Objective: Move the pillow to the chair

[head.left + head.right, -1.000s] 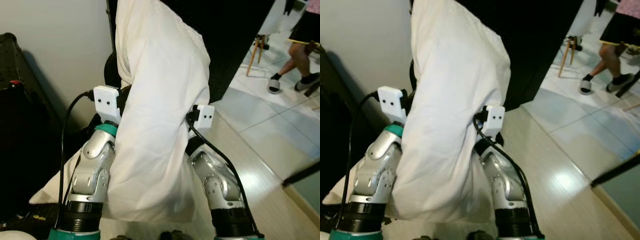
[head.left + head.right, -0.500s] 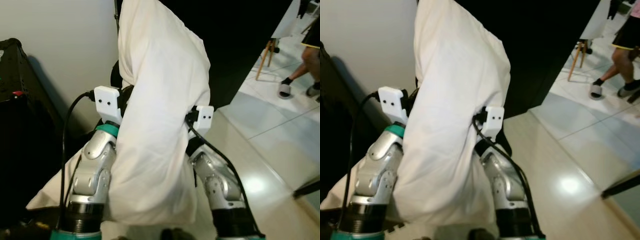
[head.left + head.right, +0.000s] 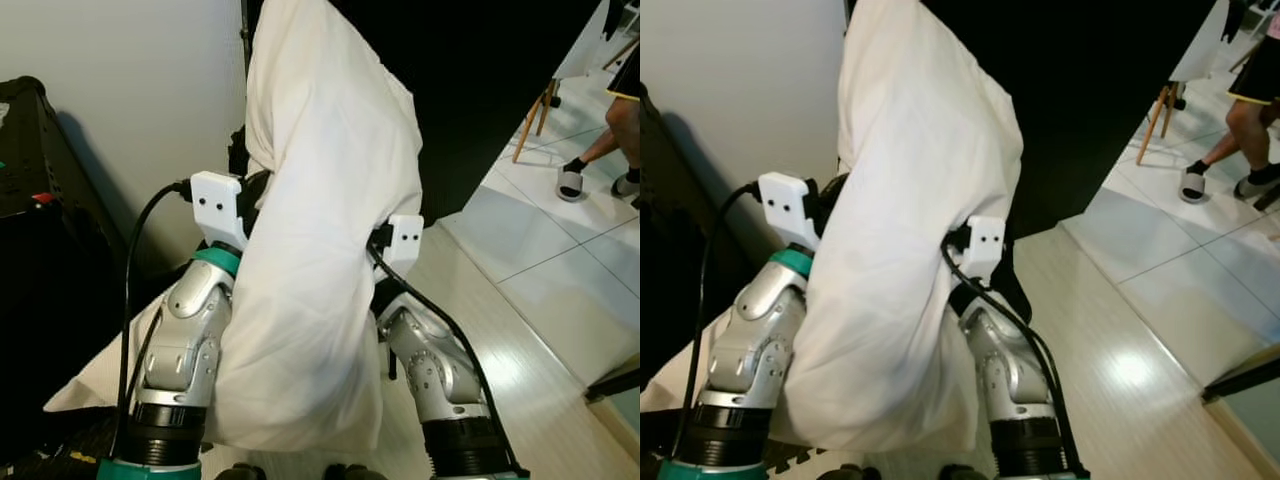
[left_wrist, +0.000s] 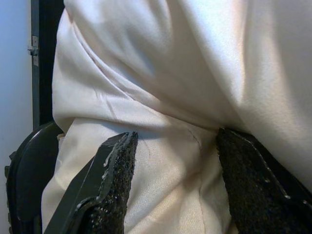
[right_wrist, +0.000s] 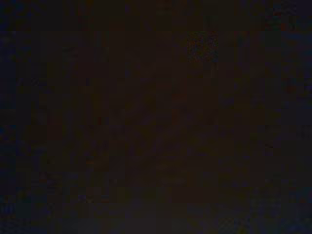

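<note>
Pillow [image 3: 320,250], white and upright, is carried between the two raised silver arms in front of a pale wall [image 3: 130,90] and a dark doorway, above the light floor [image 3: 560,310]. In the left wrist view the left claw [image 4: 173,180] is seen clamped on a fold of the pillow, cloth bunched between its fingers [image 4: 114,180]. The right wrist view is almost black, so the right claw's state cannot be told, though its arm appears pressed to the pillow's right side; a person's leg [image 3: 610,150] and sandal are seen at the far right.

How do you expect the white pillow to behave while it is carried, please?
Likely soft and floppy: the pillow folds and sags between both arms. Probably light for its bulk. Its smooth fabric bunches between the left pincer fingers, so it may slip.
</note>
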Available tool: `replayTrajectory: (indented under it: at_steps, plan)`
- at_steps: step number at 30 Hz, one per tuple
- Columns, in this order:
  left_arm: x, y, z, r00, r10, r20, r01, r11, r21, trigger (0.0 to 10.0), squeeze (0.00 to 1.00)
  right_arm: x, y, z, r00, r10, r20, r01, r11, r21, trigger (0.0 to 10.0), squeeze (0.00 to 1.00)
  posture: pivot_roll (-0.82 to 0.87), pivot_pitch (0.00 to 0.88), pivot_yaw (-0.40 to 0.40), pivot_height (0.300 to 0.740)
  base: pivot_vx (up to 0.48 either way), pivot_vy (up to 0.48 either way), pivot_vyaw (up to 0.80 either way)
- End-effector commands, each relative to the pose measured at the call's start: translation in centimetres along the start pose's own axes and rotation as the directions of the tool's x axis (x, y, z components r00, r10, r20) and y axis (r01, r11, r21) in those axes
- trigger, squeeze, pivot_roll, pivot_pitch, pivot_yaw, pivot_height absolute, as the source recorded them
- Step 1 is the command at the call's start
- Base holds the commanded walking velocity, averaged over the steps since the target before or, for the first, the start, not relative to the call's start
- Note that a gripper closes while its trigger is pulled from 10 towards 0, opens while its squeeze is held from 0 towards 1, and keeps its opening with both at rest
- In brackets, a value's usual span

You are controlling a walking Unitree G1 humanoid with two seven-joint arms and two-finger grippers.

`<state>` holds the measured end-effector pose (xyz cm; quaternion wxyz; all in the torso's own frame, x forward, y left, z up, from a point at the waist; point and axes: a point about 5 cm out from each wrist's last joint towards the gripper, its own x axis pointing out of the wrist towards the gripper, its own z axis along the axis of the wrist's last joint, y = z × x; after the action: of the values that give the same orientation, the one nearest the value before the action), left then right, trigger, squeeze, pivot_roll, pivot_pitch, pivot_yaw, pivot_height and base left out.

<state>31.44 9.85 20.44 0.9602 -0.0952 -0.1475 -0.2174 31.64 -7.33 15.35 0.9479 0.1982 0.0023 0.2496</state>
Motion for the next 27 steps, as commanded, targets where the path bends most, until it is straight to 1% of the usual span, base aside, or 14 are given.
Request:
replayTrajectory:
  at_steps: [1,10,21,27]
  plan:
    - [0.43,-2.52,-0.92,0.992,-0.122,-0.038,0.121,0.992,-0.033,10.0,0.00,1.12,3.31,0.62,0.987,0.156,0.033,-0.156,0.988,-0.011,10.0,0.00,-0.01,0.018,0.024,0.740,0.000,0.000,0.00]
    - [0.44,-2.67,-0.93,0.991,-0.125,-0.038,0.124,0.992,-0.035,10.0,0.00,1.08,3.48,0.53,0.985,0.172,0.027,-0.172,0.985,-0.003,10.0,0.00,-0.01,0.017,0.023,0.715,0.000,0.000,0.00]
    - [0.47,-2.83,-0.89,0.990,-0.136,-0.037,0.135,0.990,-0.036,10.0,0.00,0.98,3.57,0.42,0.984,0.178,0.030,-0.178,0.984,0.003,10.0,0.00,0.00,0.005,0.028,0.655,0.000,0.000,0.00]
    - [0.47,-2.85,-0.90,0.990,-0.137,-0.037,0.136,0.990,-0.037,10.0,0.00,1.00,3.59,0.47,0.983,0.182,0.031,-0.182,0.983,0.003,10.0,0.00,-0.01,0.000,0.024,0.630,0.000,0.000,0.00]
